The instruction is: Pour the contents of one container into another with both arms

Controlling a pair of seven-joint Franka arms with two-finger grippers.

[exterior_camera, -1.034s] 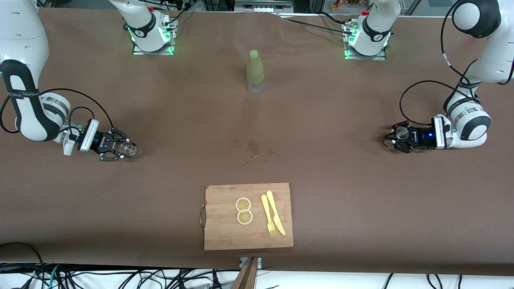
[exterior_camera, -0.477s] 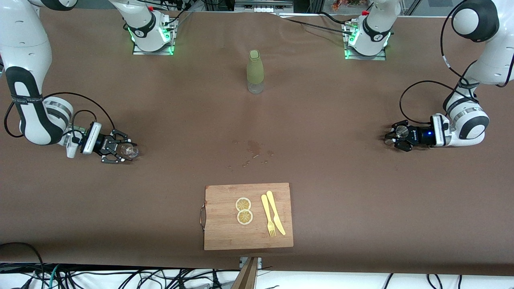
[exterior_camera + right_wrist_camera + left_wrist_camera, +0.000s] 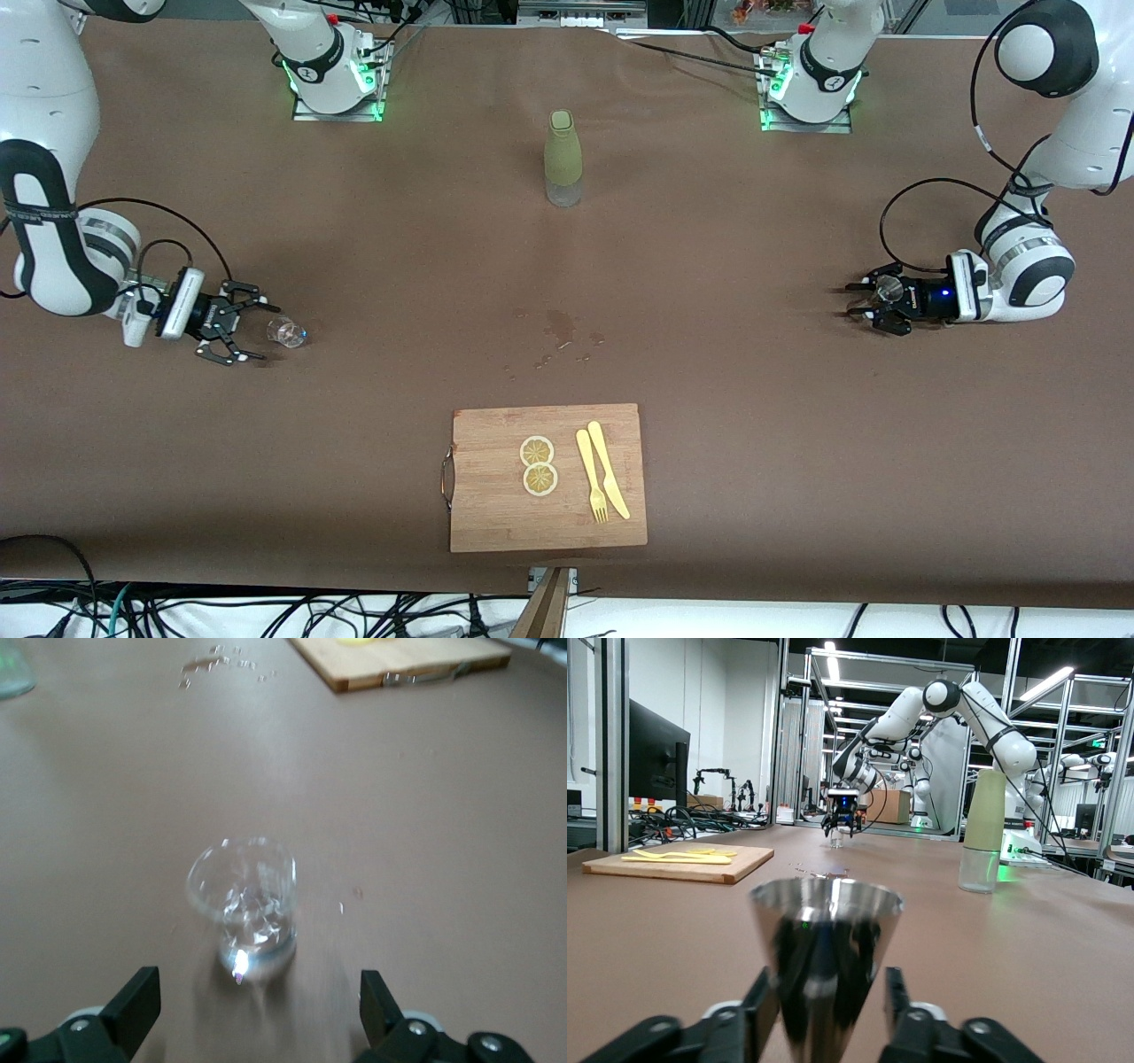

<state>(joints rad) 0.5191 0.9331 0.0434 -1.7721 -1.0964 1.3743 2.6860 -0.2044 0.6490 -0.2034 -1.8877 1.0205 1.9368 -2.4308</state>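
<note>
The glass cup [image 3: 287,333] stands upright on the desk [image 3: 726,425] toward the right arm's end, just clear of the right hand [image 3: 237,335], whose fingers are spread wide; the right wrist view shows gaps on both sides. The jigger [image 3: 884,289] stands upright at the left arm's end between the left hand's [image 3: 861,299] fingers. The left wrist view shows narrow gaps beside its waist; the front view does not.
</note>
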